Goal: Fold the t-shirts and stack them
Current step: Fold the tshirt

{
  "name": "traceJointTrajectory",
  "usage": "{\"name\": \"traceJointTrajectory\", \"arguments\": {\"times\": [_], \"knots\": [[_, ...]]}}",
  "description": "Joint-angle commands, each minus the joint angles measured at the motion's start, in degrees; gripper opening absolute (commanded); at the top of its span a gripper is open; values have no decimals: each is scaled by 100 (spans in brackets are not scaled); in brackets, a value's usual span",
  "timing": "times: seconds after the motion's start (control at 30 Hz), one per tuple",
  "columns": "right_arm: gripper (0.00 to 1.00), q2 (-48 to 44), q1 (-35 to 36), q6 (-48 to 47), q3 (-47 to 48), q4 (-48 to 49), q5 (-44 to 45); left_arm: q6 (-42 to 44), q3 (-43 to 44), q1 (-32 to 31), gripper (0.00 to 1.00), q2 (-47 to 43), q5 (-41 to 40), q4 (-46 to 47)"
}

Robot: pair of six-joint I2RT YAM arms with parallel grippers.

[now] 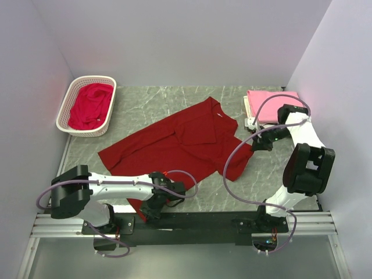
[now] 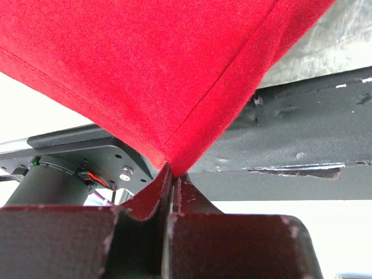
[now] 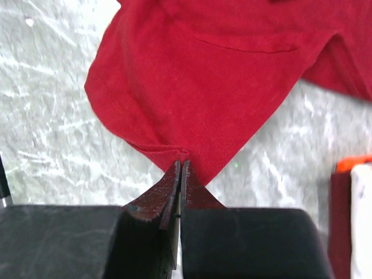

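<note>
A large dark red t-shirt (image 1: 180, 142) lies spread across the middle of the marble table. My left gripper (image 1: 148, 210) is at the shirt's near corner, by the table's front edge. In the left wrist view it (image 2: 172, 172) is shut on that corner of the dark red t-shirt (image 2: 151, 75), which is stretched up from the jaws. My right gripper (image 1: 253, 143) is at the shirt's right side. In the right wrist view it (image 3: 181, 167) is shut on a hemmed edge of the shirt (image 3: 215, 87). A crimson t-shirt (image 1: 90, 106) lies crumpled in the basket. A pink folded t-shirt (image 1: 270, 103) lies on a white one (image 1: 249, 107) at the back right.
The white lattice basket (image 1: 64, 107) stands at the back left against the wall. The black base rail (image 1: 192, 220) runs along the front edge, also seen in the left wrist view (image 2: 302, 145). Walls close in the left, back and right sides.
</note>
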Motion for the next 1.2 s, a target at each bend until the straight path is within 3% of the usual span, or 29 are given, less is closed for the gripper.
{"name": "traceJointTrajectory", "arguments": {"times": [0.0, 0.4, 0.87, 1.17], "knots": [[0, -414, -194, -266, -43, -254, 184, 74, -6, 10, 1, -218, 169, -146], [0, -432, -449, -336, -465, -253, 317, -155, 56, 1, 1, -1184, 530, -647], [0, -1021, -766, -697, -790, -596, 572, -14, -252, 1, 1, -1501, 1004, -788], [0, -424, -328, -461, 9, -834, -166, 65, 222, 273, 1, -1343, 609, -385]]}}
